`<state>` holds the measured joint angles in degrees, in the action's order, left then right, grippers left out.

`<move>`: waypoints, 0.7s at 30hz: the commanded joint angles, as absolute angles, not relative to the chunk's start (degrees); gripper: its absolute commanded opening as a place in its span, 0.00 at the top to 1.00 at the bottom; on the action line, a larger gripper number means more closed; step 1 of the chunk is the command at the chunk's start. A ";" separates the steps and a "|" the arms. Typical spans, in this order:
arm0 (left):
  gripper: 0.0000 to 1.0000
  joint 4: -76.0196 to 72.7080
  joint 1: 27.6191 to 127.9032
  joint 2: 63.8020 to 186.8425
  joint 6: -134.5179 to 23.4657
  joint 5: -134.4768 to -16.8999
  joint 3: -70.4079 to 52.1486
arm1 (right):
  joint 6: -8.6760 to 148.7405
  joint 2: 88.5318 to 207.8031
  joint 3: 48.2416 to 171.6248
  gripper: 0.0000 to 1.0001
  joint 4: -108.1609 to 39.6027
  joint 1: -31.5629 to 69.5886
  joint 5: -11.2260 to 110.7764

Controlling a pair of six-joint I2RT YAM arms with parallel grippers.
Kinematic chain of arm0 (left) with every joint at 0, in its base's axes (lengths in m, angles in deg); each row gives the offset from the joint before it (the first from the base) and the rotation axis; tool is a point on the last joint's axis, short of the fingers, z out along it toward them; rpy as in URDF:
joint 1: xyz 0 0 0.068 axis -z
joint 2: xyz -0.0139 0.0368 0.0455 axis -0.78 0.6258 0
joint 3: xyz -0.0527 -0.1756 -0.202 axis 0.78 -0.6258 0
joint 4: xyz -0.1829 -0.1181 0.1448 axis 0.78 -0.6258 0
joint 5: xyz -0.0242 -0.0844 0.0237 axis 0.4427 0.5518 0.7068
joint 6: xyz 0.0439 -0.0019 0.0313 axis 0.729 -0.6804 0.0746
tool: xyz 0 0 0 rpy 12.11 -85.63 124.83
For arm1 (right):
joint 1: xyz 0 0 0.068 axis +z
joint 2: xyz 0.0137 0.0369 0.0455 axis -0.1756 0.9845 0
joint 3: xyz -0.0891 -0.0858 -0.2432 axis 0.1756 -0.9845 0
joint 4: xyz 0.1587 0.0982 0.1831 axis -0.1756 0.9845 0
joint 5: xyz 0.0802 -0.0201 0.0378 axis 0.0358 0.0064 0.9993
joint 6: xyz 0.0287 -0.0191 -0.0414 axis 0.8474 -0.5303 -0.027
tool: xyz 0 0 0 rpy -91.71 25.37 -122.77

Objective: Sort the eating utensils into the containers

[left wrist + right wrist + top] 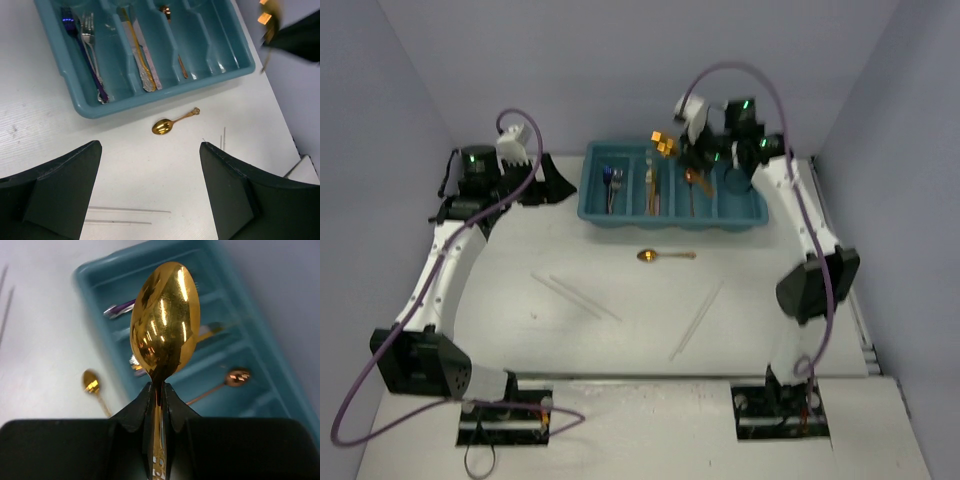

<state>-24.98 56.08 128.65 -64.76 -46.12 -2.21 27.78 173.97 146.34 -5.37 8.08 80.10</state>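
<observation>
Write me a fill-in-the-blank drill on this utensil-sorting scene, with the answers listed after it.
The right gripper is shut on a large gold ___. The left gripper is ___, holding nothing. The teal tray has ___ long compartments. Missing words: spoon; open; four.

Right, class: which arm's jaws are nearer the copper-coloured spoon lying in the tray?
Right. Its jaws, shut on a gold spoon, hang high above the tray. The left jaws, open, sit off the tray's left end.
</observation>
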 commanded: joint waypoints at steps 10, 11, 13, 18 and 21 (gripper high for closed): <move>0.15 -25.47 55.88 126.33 -68.91 -57.76 -1.02 | 68.14 189.02 152.95 1.00 -27.98 0.96 62.73; 0.15 -25.47 55.87 126.29 -68.91 -57.81 -1.15 | 69.48 189.91 152.95 1.00 -29.08 0.96 61.27; 0.15 -25.43 55.87 126.29 -68.91 -57.88 -1.43 | 71.65 191.05 153.14 1.00 -30.12 0.92 58.36; 0.15 -24.87 55.85 126.43 -68.89 -57.78 -2.23 | 74.71 195.14 153.29 1.00 -30.88 1.01 55.57; 0.15 -24.79 55.90 126.74 -68.91 -57.83 -2.22 | 74.84 196.35 152.07 1.00 -30.85 1.12 56.30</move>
<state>-27.50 56.06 128.55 -68.28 -57.41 -3.07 71.59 196.37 151.79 -25.23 1.20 58.15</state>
